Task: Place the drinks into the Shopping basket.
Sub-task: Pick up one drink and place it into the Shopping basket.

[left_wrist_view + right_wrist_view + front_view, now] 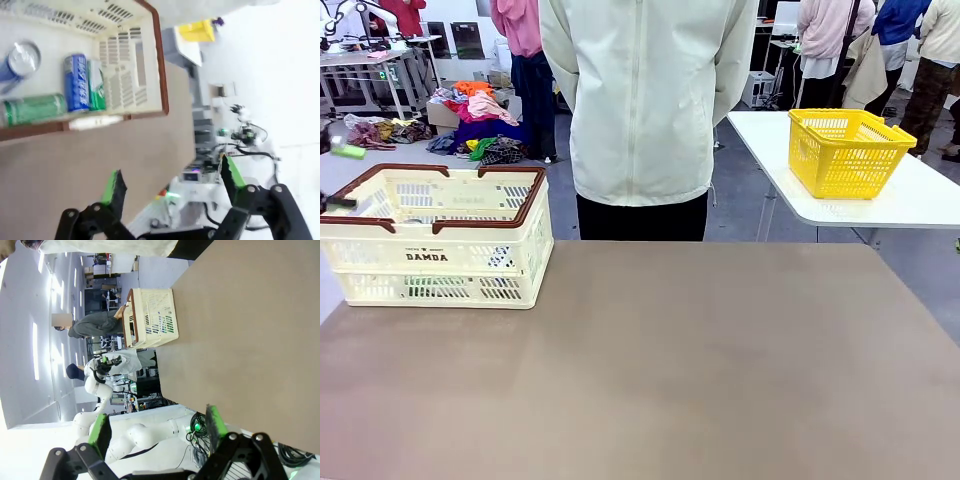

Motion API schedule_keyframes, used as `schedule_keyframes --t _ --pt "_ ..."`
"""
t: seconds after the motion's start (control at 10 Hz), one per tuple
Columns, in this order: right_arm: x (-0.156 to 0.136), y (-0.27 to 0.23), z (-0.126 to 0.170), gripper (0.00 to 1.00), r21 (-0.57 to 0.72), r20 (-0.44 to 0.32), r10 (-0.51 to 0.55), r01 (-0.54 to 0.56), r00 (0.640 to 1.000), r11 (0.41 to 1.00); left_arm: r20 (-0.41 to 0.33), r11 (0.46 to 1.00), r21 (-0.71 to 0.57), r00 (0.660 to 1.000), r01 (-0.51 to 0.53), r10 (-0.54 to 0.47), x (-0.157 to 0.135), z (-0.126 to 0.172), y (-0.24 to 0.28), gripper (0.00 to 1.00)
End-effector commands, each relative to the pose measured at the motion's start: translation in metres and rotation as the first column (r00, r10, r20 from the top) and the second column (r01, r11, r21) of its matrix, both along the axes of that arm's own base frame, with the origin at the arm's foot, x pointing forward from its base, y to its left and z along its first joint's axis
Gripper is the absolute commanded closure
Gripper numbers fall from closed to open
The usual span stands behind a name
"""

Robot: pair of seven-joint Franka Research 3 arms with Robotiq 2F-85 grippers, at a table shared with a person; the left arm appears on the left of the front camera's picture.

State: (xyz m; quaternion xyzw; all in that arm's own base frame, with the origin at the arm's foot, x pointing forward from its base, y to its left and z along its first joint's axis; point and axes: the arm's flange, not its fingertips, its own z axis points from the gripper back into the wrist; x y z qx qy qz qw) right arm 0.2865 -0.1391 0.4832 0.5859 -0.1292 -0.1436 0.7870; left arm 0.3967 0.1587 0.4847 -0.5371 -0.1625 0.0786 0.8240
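Tabletop (670, 370) in the front view is a wide brown sheet, bare across its middle, right and near parts. The Shopping basket (435, 235) sits at the far left corner, close to the table's left edge, its brown handles folded out along the rim. Through the lattice a green shape and a blue shape show low inside, too masked to name. A person in a pale jacket (645, 100) stands just past the far edge, near the middle. On a separate white table (910, 200) to the far right stands a yellow basket (845, 150). A heap of coloured clothes (480, 125) lies on the floor behind the basket.

In the left wrist view the left gripper (172, 187) hangs over bare table beside the basket, fingers spread wide with nothing between them. The basket's brown rim (160, 60) runs between the gripper and the drinks. Inside lie a green can (35, 109), a blue can (76, 82) beside it with another green one (96, 85) touching it, and a blue can (17, 62) farther in showing its silver top.

In the right wrist view the right gripper (157, 430) is also spread and empty, near the table's edge. Open brown surface stretches from it to the basket (150, 317), well apart.
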Motion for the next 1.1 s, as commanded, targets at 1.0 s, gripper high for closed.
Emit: schedule_keyframes --t 1.0 --pt "0.001 0.002 0.005 0.00 0.028 -0.004 -0.010 0.010 1.000 1.000 0.000 1.000 0.000 1.000 0.000 0.000 0.000 0.000 0.000 0.00"
